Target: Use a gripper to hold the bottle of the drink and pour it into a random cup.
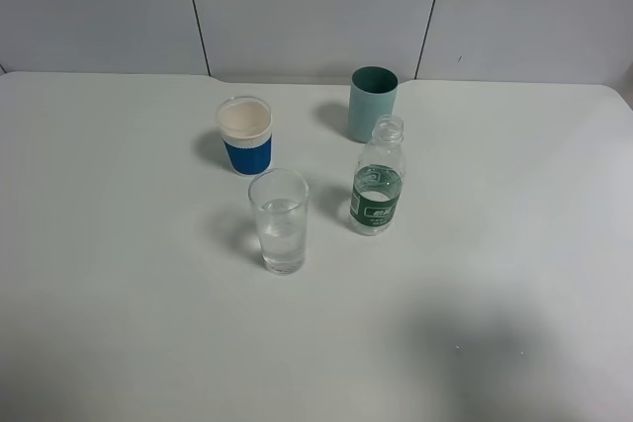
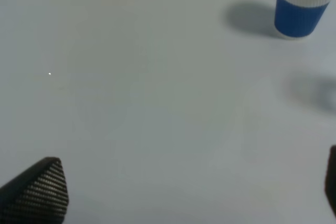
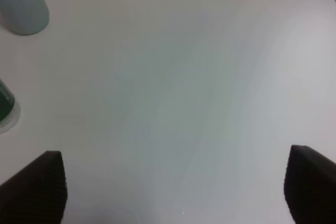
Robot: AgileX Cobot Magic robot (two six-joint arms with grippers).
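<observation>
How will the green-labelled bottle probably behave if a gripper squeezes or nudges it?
The bottle looks like thin clear plastic, so it may flex under a squeeze. It is tall, narrow and mostly empty, so probably light and tippy. With no cap, any tilt could spill.

bottle of the drink [image 3: 6,109] cut by right wrist edge | teal cup [image 3: 22,3] top cropped

The high camera looks down on the whole table [image 1: 119,244]; both wrist cameras skim low over it, the left sharing the blue-sleeved cup [image 2: 302,3], the right the teal cup [image 3: 21,3].
</observation>
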